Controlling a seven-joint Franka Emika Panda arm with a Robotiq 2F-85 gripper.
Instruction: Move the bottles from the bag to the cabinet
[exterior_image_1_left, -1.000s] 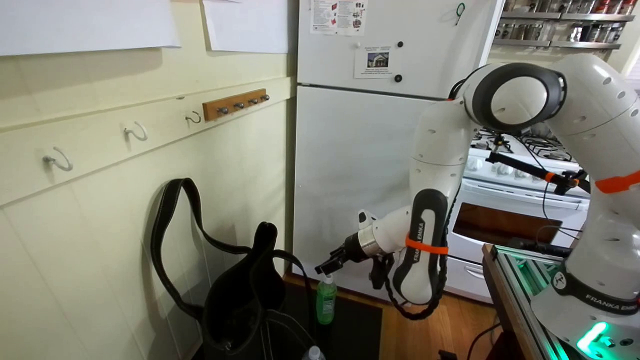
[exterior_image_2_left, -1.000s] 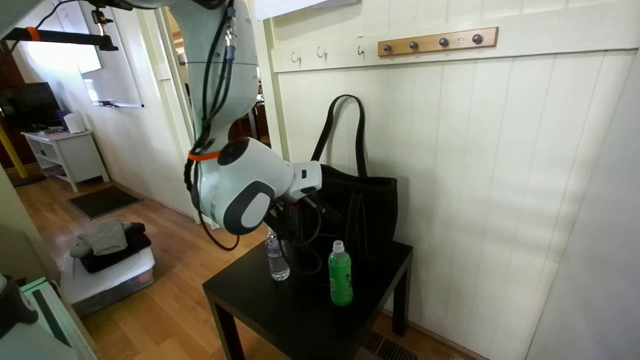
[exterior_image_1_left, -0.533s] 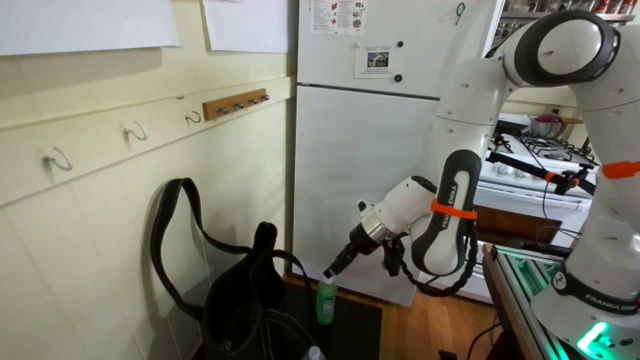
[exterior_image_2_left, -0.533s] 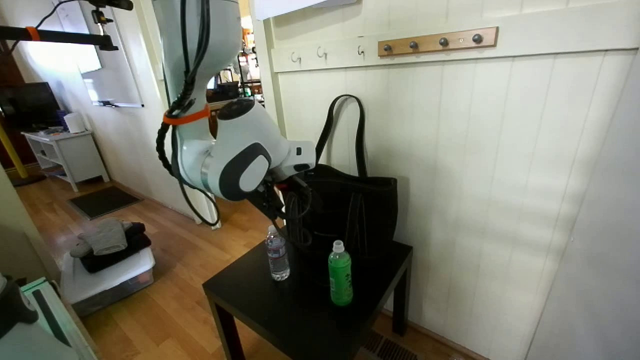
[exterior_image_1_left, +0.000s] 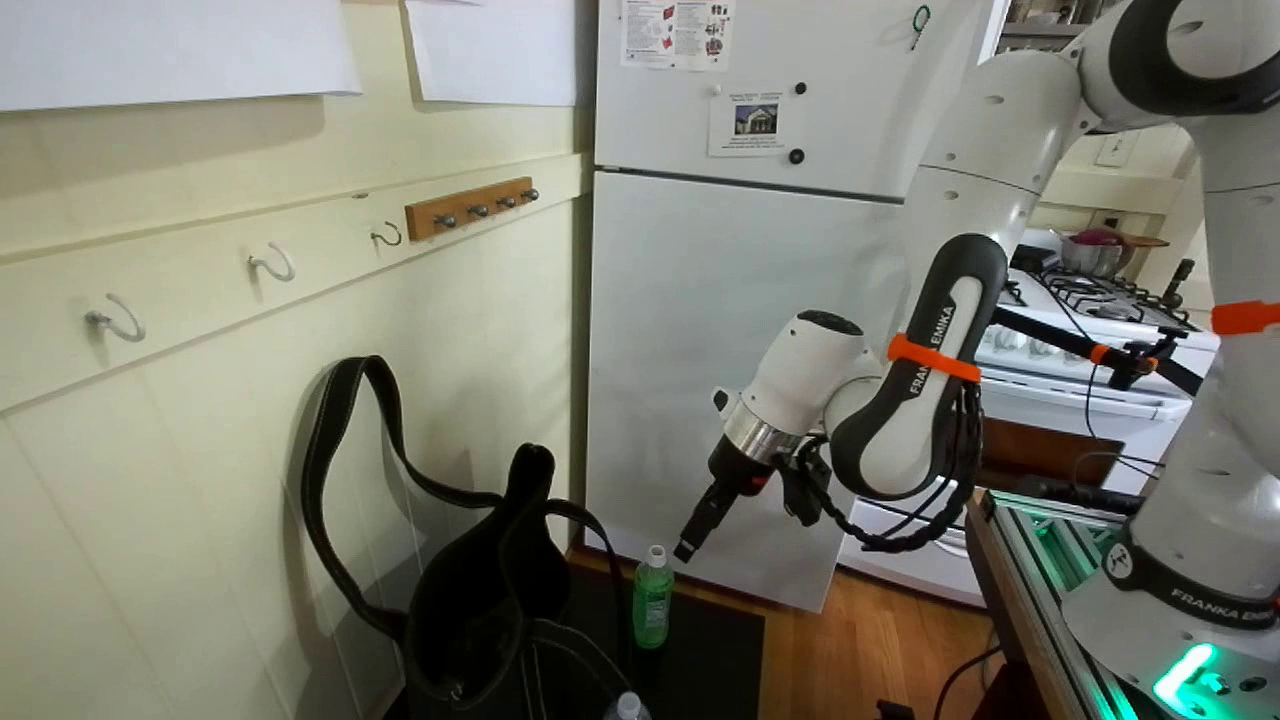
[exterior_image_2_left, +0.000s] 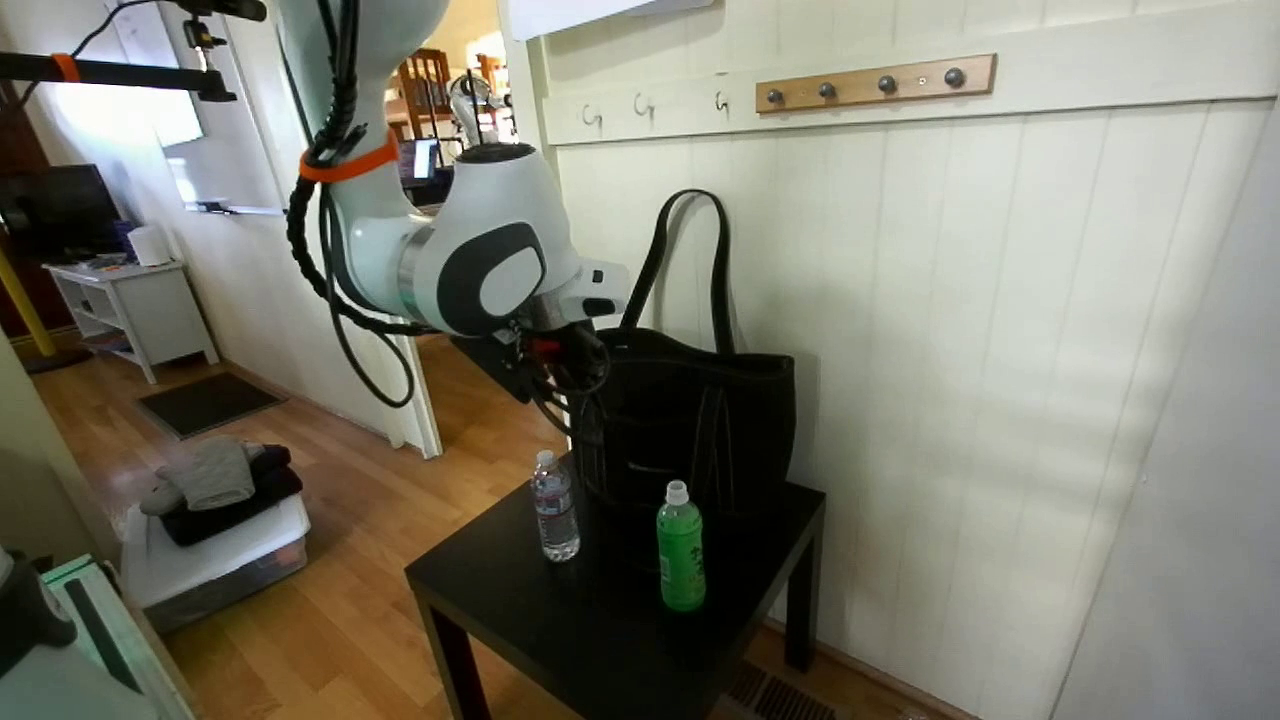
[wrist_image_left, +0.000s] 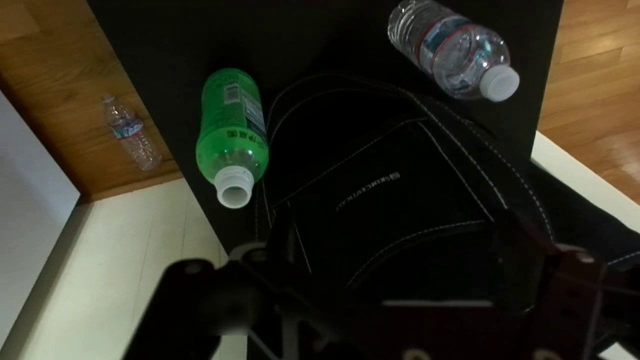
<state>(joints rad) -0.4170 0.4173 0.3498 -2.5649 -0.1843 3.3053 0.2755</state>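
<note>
- Green plastic bottle (wrist_image_left: 232, 132), white-necked, upright on a black worktop (wrist_image_left: 310, 30), left of centre in the wrist view; probably light, slick, easily dented: hold round its straight middle.
- Clear plastic bottle (wrist_image_left: 447, 47), white-capped, upper right there; likely similar, heavier if full.
- Jaws spread apart, grasping nothing.
- Writing: black fabric bag (wrist_image_left: 395, 172), centre, apparently “SKINCEUTICALS”; white robot arm (exterior_image_1_left: 960, 310), “FRANKA EMIKA” in an exterior view; the bottles' small print illegible.
</note>
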